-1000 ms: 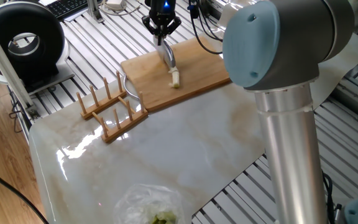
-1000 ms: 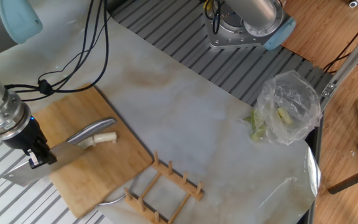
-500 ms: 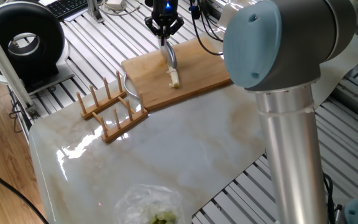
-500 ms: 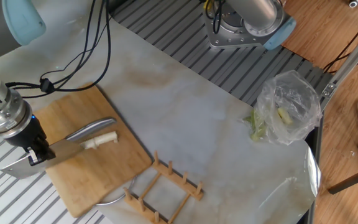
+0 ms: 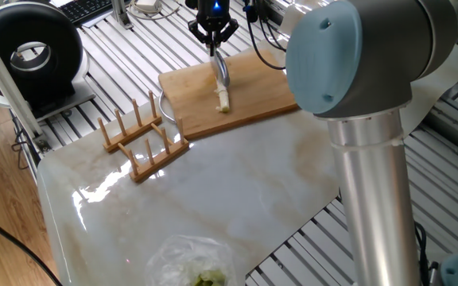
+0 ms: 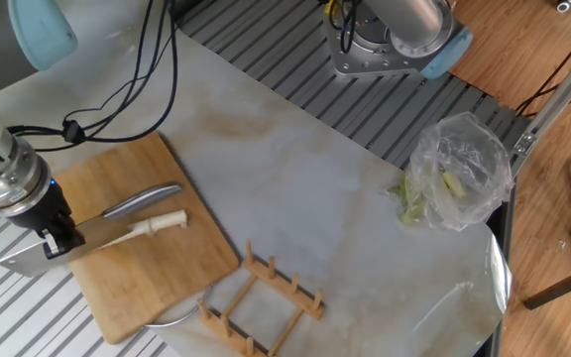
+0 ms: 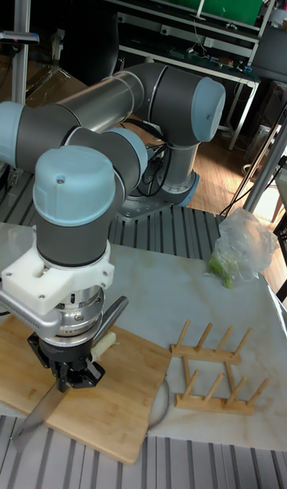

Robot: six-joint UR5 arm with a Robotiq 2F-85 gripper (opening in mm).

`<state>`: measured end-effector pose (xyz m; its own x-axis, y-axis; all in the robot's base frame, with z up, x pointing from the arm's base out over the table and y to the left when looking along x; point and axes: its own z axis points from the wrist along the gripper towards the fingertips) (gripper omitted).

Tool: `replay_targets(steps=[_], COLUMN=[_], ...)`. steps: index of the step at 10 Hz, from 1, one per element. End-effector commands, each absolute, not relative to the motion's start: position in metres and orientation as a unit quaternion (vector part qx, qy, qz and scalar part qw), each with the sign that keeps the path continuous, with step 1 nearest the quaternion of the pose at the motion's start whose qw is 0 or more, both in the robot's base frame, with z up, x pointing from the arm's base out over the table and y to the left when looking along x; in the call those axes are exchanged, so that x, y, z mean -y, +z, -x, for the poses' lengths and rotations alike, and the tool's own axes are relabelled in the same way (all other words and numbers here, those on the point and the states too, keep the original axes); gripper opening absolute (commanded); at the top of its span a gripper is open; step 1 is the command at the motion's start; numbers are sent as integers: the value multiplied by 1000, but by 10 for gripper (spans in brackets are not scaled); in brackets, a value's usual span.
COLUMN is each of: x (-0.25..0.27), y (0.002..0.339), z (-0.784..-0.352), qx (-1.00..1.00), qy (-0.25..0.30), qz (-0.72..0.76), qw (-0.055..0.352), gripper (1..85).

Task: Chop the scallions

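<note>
The scallions show as one pale cream stalk point(image 5: 223, 98) point(image 6: 162, 222) point(image 7: 104, 344) lying on the wooden cutting board point(image 5: 249, 87) point(image 6: 157, 278) point(image 7: 119, 413). My gripper point(image 5: 213, 40) point(image 6: 57, 243) point(image 7: 72, 377) is shut on a metal knife point(image 5: 220, 71) point(image 6: 139, 203) point(image 7: 114, 314) at the board's far edge. One end of the knife reaches across the board right beside the stalk. Its other end sticks out past the board over the slatted table. I cannot tell whether the knife touches the stalk.
A wooden peg rack point(image 5: 143, 139) point(image 6: 261, 297) point(image 7: 214, 369) stands on the marble slab beside the board. A clear plastic bag with green bits point(image 6: 459, 169) point(image 5: 193, 266) point(image 7: 239, 250) lies at the slab's other end. My arm's column point(image 5: 364, 175) fills the right foreground.
My gripper has moved a little to the right along the board's far edge with the knife in it. The board has slid slightly the same way. The stalk has barely moved.
</note>
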<state>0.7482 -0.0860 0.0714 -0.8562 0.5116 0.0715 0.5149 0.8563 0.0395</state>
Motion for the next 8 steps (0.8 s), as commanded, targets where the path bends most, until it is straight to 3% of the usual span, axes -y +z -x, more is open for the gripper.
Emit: replay_targets(steps=[1,8], x=[87,103], y=[75,84], z=[-743,-726], qx=[962,962], qy=[-32,-17], qz=[268,268], qw=[34,47], gripper=[13,13])
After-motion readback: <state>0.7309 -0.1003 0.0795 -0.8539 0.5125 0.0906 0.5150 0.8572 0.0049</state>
